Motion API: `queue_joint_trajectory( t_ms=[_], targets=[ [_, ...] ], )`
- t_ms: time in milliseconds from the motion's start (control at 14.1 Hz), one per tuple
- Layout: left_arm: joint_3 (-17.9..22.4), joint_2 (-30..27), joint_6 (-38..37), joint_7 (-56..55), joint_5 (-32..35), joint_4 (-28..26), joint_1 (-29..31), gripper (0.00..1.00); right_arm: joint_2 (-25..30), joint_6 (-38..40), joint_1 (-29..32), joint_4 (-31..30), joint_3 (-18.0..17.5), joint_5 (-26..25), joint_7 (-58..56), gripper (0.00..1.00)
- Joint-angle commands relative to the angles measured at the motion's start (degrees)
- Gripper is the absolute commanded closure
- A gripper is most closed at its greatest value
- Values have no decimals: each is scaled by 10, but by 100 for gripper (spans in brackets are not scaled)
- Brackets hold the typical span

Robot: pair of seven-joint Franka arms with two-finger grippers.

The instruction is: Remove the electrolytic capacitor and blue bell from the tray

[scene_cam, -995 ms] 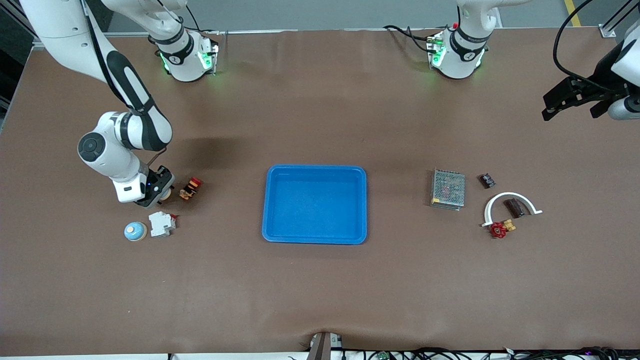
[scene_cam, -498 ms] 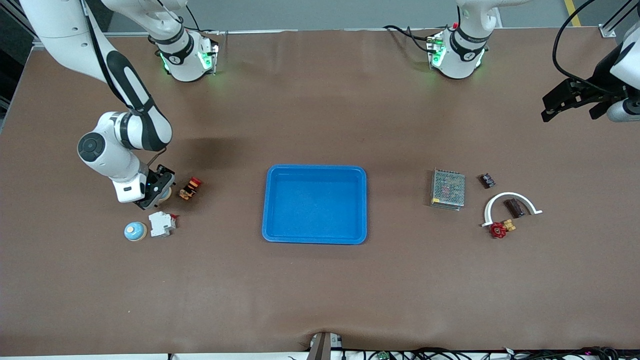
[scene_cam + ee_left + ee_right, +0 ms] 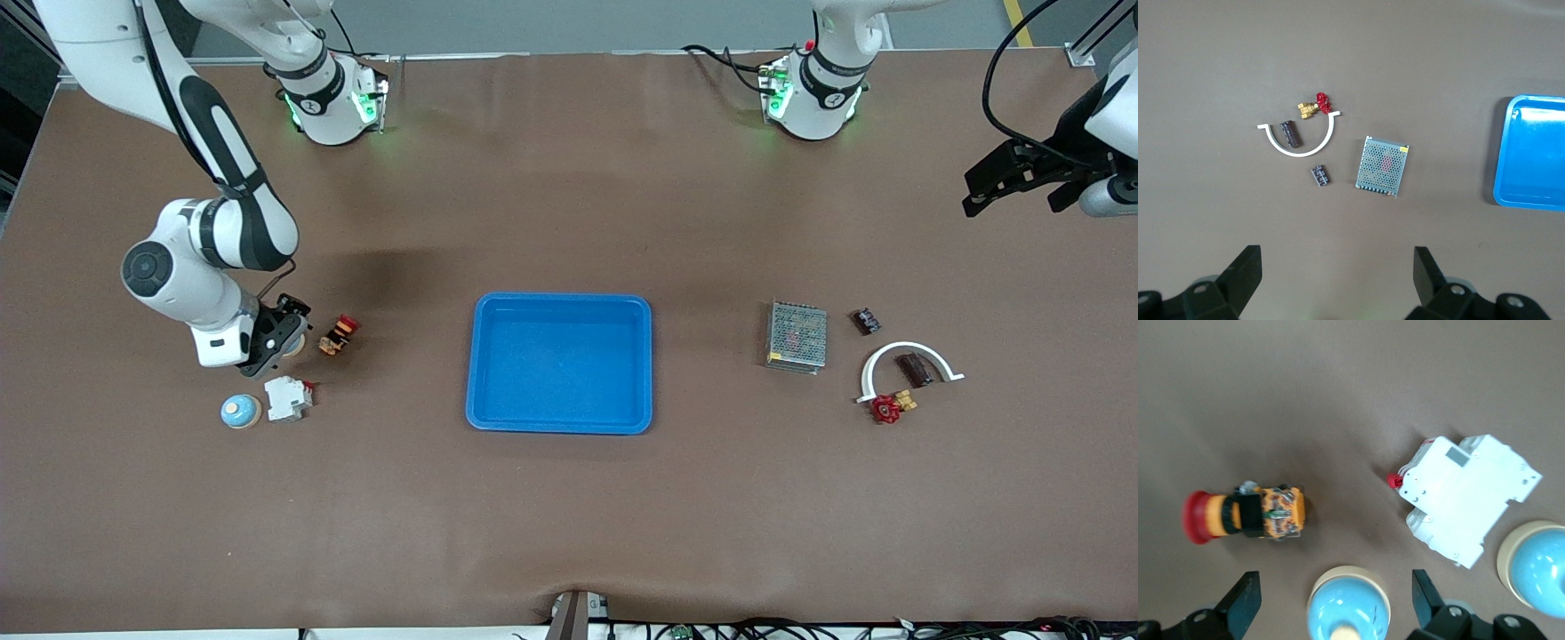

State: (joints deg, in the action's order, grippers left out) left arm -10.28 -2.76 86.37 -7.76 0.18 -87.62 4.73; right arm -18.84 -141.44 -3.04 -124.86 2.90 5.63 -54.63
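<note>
My right gripper (image 3: 1331, 600) was rising, released, just above the round blue bell with cream rim (image 3: 1348, 610); my left gripper (image 3: 1335, 280) waited, released, above the brown table (image 3: 569, 533).

The desk (image 3: 569, 516) is plain brown. The tray (image 3: 559, 418) is bright blue all over. One bell (image 3: 241, 411) has a light blue dome on a cream base with a pale knob; a second bell (image 3: 1349, 608) shows the same light blue and cream. The breaker (image 3: 287, 397) is white with a small red lever. The push button (image 3: 340, 333) has a red cap and an orange and black body. The power supply (image 3: 797, 335) is silver mesh. The capacitor (image 3: 914, 369) is dark brown, the curved bracket (image 3: 889, 351) white, the valve (image 3: 885, 408) red and brass, the small block (image 3: 866, 321) black.
</note>
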Motion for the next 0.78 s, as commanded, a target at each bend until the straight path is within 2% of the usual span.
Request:
queue_joint_trajectory(
  t_ms=[0,355,498,711],
  targets=[
    [-2,-3,3,-7,-2,3,-1,0,35,61,-2,24,3,3,70,0],
    [-4,-3,3,-6,-2,3,0,0,87,144,-37,49,4,-7,284,0],
    [-4,-3,3,-6,-2,3,0,0,99,208,-38,94,3,-23,362,0],
    [-4,-5,3,-7,-2,1,0,0,93,366,-37,225,2,-48,410,0]
  ],
)
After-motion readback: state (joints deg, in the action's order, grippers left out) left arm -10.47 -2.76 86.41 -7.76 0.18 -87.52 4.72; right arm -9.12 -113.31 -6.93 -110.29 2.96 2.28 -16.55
